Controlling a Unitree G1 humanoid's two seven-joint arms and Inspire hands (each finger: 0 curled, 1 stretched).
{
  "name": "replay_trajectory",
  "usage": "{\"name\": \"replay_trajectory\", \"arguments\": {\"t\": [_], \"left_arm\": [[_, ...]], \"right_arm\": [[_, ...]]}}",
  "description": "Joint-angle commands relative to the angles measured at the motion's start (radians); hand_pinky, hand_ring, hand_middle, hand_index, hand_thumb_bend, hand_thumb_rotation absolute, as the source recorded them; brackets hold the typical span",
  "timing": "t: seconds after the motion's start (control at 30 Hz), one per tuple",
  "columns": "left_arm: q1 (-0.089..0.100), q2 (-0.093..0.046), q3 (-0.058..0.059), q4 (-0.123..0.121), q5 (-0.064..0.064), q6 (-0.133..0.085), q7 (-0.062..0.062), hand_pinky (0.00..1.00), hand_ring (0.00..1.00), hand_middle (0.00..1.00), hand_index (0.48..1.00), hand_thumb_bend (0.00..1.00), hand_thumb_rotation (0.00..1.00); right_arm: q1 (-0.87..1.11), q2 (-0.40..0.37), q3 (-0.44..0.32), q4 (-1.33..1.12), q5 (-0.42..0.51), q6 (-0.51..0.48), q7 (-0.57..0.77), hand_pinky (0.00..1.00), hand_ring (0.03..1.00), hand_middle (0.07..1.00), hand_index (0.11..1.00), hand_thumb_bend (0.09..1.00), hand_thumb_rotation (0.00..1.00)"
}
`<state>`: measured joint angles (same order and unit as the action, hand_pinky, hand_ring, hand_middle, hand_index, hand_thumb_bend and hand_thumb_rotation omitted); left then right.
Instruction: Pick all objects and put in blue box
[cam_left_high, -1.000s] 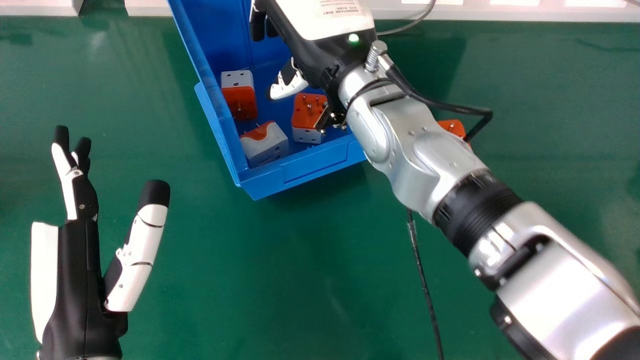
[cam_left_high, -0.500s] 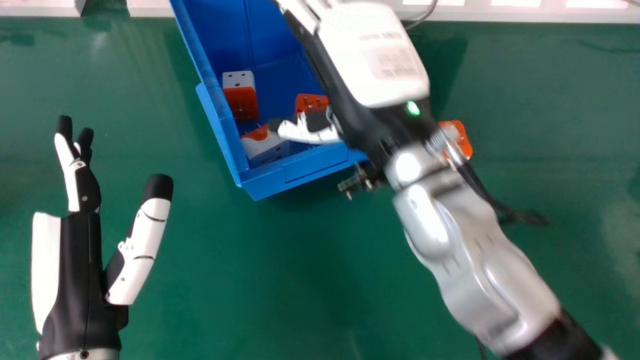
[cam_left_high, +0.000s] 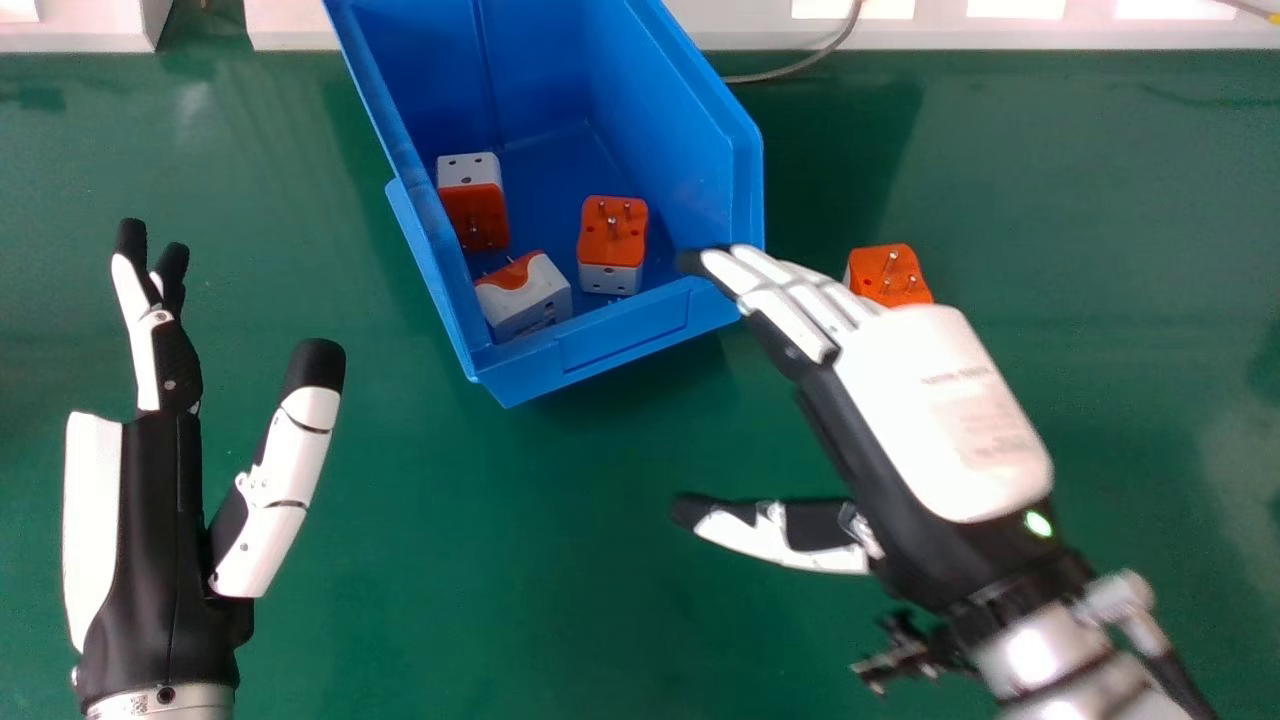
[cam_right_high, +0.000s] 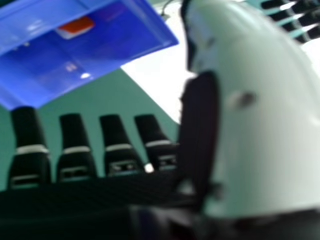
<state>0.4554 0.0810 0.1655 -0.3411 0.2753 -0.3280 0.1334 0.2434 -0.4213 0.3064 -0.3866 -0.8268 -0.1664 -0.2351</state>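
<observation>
My right hand (cam_left_high: 930, 420) is over the table at the blue box's front right corner, its fingers straight and the thumb apart, holding nothing. In the right hand view, the same hand (cam_right_high: 120, 150) has its fingers extended. The blue box (cam_left_high: 620, 345) holds an orange and white adapter (cam_left_high: 475, 215) at its left wall, a tilted one (cam_left_high: 525, 297) at the front and another (cam_left_high: 612, 240) nearer the right wall. Outside, an orange adapter (cam_left_high: 888, 275) lies right of the box, partly hidden behind the right hand. At the left, my left hand (cam_left_high: 150, 520) is open and empty.
The green table (cam_left_high: 560, 560) spreads around the box. A white ledge (cam_left_high: 1000, 28) runs along the far edge, with a thin grey cable (cam_left_high: 800, 65) in front of it. The box's raised walls stand between the adapter outside and those inside.
My right hand has come out of the box, moving right and nearer the robot, uncovering the adapters inside. The left hand has shifted slightly up in the view.
</observation>
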Motion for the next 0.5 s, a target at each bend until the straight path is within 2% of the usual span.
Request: {"name": "replay_trajectory", "arguments": {"t": [0.0, 0.07, 0.1, 0.17, 0.27, 0.47], "left_arm": [[-0.004, 0.012, 0.006, 0.003, -0.002, -0.027, 0.001, 1.0, 1.0, 1.0, 1.0, 0.57, 0.86], [-0.004, 0.015, 0.005, 0.003, -0.006, -0.024, -0.002, 1.0, 1.0, 1.0, 1.0, 0.55, 0.85], [-0.003, 0.015, 0.004, 0.001, -0.006, -0.021, -0.003, 1.0, 1.0, 1.0, 1.0, 0.55, 0.85], [-0.005, 0.015, 0.005, 0.002, -0.001, -0.018, 0.0, 1.0, 1.0, 1.0, 1.0, 0.56, 0.86], [-0.008, 0.015, 0.005, 0.005, -0.002, -0.021, 0.001, 1.0, 1.0, 1.0, 1.0, 0.58, 0.86], [-0.006, 0.016, 0.005, 0.004, -0.007, -0.021, -0.004, 1.0, 1.0, 1.0, 1.0, 0.55, 0.86]], "right_arm": [[0.039, -0.006, -0.049, -0.046, 0.019, -0.031, -0.028, 0.72, 0.86, 0.905, 0.887, 0.408, 0.34], [0.066, -0.002, -0.084, -0.052, 0.022, -0.047, -0.041, 0.73, 0.861, 0.907, 0.883, 0.409, 0.34], [0.074, 0.001, -0.1, -0.053, 0.02, -0.051, -0.045, 0.72, 0.853, 0.9, 0.874, 0.427, 0.31], [0.075, 0.009, -0.133, -0.047, 0.015, -0.051, -0.053, 0.71, 0.846, 0.894, 0.874, 0.434, 0.3], [0.062, 0.018, -0.17, -0.037, 0.017, -0.044, -0.038, 0.72, 0.852, 0.899, 0.886, 0.435, 0.29], [-0.011, 0.027, -0.213, 0.003, -0.008, 0.001, 0.0, 0.76, 0.896, 0.929, 0.924, 0.41, 0.4]]}}
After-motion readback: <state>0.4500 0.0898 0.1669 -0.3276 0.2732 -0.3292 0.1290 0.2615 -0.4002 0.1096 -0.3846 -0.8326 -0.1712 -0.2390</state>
